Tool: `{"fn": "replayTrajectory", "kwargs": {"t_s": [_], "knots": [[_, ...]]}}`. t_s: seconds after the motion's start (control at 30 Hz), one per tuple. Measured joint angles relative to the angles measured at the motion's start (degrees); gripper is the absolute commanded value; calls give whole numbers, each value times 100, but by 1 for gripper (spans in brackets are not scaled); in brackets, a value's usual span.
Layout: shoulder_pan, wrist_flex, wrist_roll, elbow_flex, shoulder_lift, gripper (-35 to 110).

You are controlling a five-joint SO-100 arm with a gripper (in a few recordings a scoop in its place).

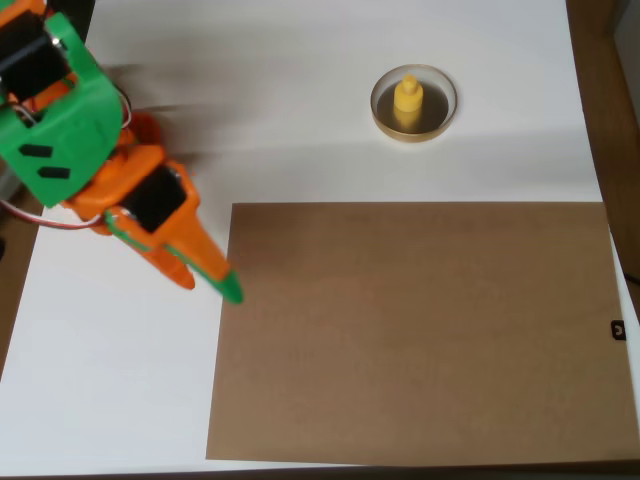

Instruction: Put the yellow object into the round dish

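Note:
In the overhead view the yellow object [407,100] stands upright inside the round dish [441,118], a small shallow dish with a pale rim and dark bottom at the upper right of the white table. My orange and green gripper [208,279] hangs far to the left of the dish, at the left edge of the brown sheet. Its fingers are partly open and hold nothing.
A large brown sheet [420,330] covers the lower right of the white table [300,90]. The arm's green and orange body [70,130] takes up the upper left corner. A small black item [618,329] sits at the right edge.

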Motion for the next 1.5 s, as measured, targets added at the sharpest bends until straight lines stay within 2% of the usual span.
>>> {"fn": "replayTrajectory", "kwargs": {"t_s": [0.37,0.5,0.73,1.2,1.5], "knots": [[1028,-1283,1072,1758,1397,25],[1063,-1503,1450,2303,1898,24],[1011,-1178,1705,3138,3401,24],[1573,-1169,1898,3586,3630,23],[1863,-1063,2065,3604,3630,7]]}}
